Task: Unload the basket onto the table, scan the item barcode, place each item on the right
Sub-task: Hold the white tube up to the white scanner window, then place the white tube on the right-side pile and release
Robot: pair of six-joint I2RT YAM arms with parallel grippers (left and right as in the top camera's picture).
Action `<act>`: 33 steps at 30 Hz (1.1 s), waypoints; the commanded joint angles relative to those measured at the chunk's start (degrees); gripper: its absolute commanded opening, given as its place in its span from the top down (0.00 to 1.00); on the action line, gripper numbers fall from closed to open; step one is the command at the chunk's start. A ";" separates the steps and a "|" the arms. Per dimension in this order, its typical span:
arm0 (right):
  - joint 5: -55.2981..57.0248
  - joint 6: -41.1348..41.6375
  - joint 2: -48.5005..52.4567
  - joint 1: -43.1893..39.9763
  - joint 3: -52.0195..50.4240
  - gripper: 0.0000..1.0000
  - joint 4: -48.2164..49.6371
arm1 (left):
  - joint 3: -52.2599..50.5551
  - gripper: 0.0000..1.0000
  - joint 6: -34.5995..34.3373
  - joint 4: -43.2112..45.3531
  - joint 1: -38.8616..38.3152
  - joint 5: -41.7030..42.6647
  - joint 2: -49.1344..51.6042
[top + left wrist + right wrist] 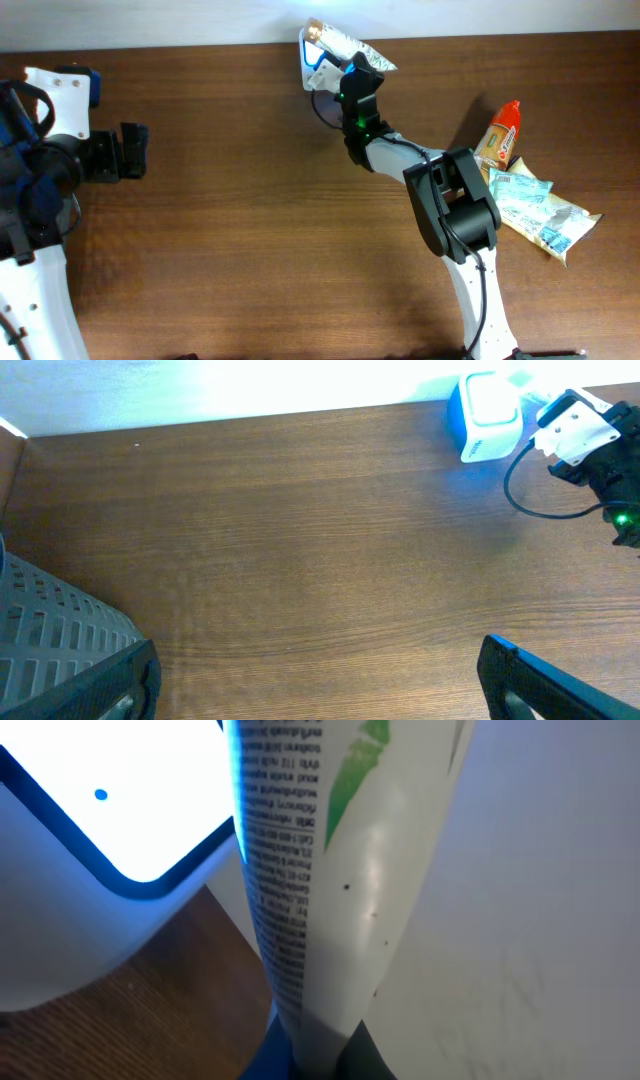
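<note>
My right gripper reaches to the table's far edge and is shut on a silvery white packet, the item. It holds the packet roughly level over the white scanner. In the right wrist view the packet shows small black print and a green mark, pinched at its bottom end in my right gripper, right beside the scanner's glowing window. No barcode shows. My left gripper waits at the far left, open and empty; its view shows wide-apart fingertips and the distant scanner.
An orange and red packet and pale green-and-white packets lie at the right side of the wooden table. A grey slatted part fills the left wrist view's lower left. A white wall runs behind the table.
</note>
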 commanded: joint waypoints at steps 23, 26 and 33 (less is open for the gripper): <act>-36.48 70.75 -40.63 -6.23 -0.63 0.96 -103.19 | 0.42 0.01 0.92 -0.35 0.15 0.63 -0.24; -36.24 73.05 -39.54 -6.64 -11.23 0.96 -98.62 | 0.42 0.01 0.92 -0.35 0.15 0.63 -0.24; -31.91 72.41 -39.17 -18.86 -26.08 0.45 -90.97 | 0.42 0.01 0.92 -0.35 0.15 0.63 -0.24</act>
